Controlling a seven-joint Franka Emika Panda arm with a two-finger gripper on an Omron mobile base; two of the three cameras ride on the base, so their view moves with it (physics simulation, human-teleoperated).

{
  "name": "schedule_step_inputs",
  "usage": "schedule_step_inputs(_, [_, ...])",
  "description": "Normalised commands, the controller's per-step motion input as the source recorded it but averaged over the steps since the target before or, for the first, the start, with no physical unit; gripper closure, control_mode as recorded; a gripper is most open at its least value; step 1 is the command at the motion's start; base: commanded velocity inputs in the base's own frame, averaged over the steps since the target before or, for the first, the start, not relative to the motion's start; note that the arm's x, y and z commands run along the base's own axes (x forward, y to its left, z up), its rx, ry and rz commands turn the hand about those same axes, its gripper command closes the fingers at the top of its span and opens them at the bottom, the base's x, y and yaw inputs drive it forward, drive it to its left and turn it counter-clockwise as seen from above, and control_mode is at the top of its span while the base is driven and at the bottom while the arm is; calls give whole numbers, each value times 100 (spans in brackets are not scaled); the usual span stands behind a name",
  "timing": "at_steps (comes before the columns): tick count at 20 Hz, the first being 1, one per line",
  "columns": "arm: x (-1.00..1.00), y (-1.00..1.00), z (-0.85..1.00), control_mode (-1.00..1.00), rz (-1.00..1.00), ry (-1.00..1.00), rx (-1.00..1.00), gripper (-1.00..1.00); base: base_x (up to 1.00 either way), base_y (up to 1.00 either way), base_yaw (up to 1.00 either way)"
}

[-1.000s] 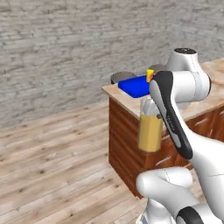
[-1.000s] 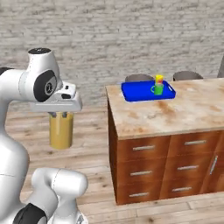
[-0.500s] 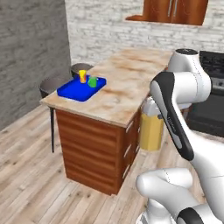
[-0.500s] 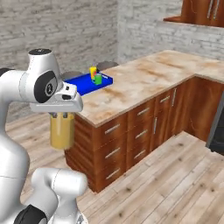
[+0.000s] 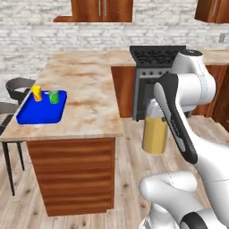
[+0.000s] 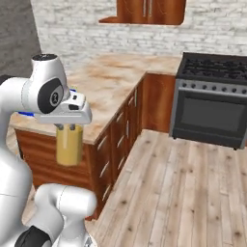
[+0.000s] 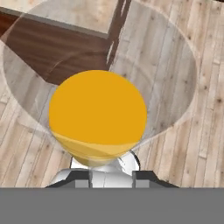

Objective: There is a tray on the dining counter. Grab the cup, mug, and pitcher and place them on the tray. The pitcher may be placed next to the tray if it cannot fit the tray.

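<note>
The end effector is closed partway on the rim of the pitcher, which hangs upright beneath it, full of amber liquid, above the wooden floor. From the hand camera, the pitcher sits directly below the end effector, with floorboards beyond its clear wall. The desk edge lies just beside the end effector, toward the robot's left; open floor spreads to the other side, up to the stove. Far across the desk from the end effector, the blue tray carries the yellow cup and green mug. The arm is folded, elbow high, hand pointing down.
</note>
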Motion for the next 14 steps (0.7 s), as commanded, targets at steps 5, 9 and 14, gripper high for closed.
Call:
schedule_step_inputs(5, [0,0,0,100,0,0,0,100,-35,100,-55])
schedule_step_inputs(9, [0,0,0,100,0,0,0,100,-27,100,-49])
schedule_step_inputs(14, [0,0,0,100,0,0,0,100,-14,100,-32])
